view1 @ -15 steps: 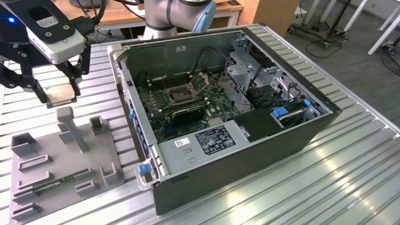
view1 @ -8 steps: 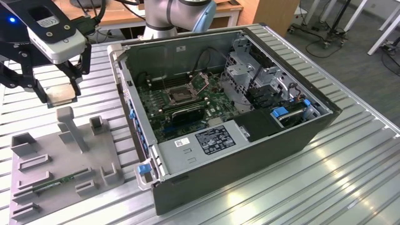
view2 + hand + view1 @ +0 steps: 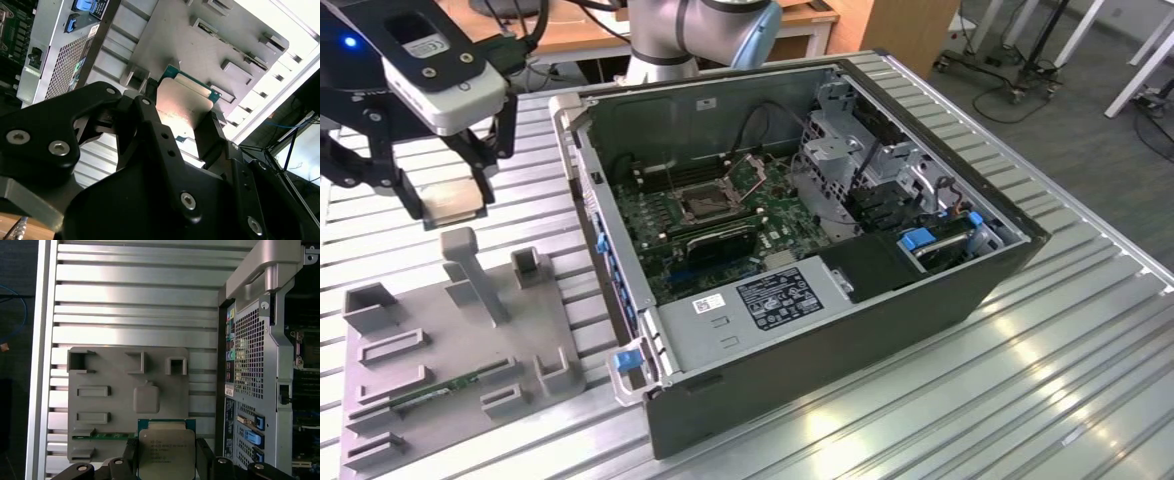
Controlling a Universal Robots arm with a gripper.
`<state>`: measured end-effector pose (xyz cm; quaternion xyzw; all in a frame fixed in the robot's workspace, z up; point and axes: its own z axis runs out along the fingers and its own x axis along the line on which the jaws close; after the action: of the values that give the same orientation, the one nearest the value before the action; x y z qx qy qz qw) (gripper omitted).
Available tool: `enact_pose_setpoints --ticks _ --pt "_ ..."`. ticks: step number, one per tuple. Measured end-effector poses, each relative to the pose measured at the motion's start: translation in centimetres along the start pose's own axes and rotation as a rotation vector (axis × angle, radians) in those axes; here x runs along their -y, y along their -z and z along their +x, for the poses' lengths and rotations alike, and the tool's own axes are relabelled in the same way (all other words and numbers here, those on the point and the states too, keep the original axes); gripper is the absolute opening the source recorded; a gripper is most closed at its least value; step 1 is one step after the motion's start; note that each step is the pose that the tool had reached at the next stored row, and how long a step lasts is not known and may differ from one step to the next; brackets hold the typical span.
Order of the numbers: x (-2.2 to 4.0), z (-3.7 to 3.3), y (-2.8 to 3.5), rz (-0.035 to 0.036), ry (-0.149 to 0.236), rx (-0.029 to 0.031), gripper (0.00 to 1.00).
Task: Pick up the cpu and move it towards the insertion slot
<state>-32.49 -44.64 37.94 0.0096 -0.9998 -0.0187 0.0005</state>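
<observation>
- Ribbed aluminium counter [image 3: 1067, 340] carries an open computer case [image 3: 854, 300] and, at the exterior view's left, a grey fixture tray [image 3: 454, 330]. Office floor and wheeled stands lie behind.
- gripper [image 3: 451, 208] hangs over the far end of the tray at the exterior view's left. It also shows in both wrist views [image 3: 177, 125] [image 3: 166, 460].
- Jaws are narrow and clamped on the cpu [image 3: 454, 195], with one black finger [image 3: 202, 457] on each opposite edge.
- cpu is held in the air above the tray, clear of the counter. The first wrist view shows its silver face [image 3: 166, 452] with a green edge, and the second wrist view shows it as a pale plate [image 3: 182, 102].
- insertion slot [image 3: 707, 203] sits on the green board inside the case, with a dark centre and a metal frame. It is well apart from the cpu, toward the exterior view's right.
- Tray has raised posts and pockets [image 3: 125, 405]. A thin green memory stick [image 3: 447, 390] lies in one long groove, and it also shows in the first wrist view [image 3: 105, 436].
- Power supply [image 3: 761, 300] with a white label sits at the near end of the case.
- Arm base [image 3: 700, 30] stands behind the case.
</observation>
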Motion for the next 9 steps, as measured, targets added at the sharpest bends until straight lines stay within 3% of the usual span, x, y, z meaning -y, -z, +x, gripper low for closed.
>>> enact_pose_setpoints --ticks 9 --pt "0.02 -1.18 0.0 -0.0001 0.0 0.0 0.55"
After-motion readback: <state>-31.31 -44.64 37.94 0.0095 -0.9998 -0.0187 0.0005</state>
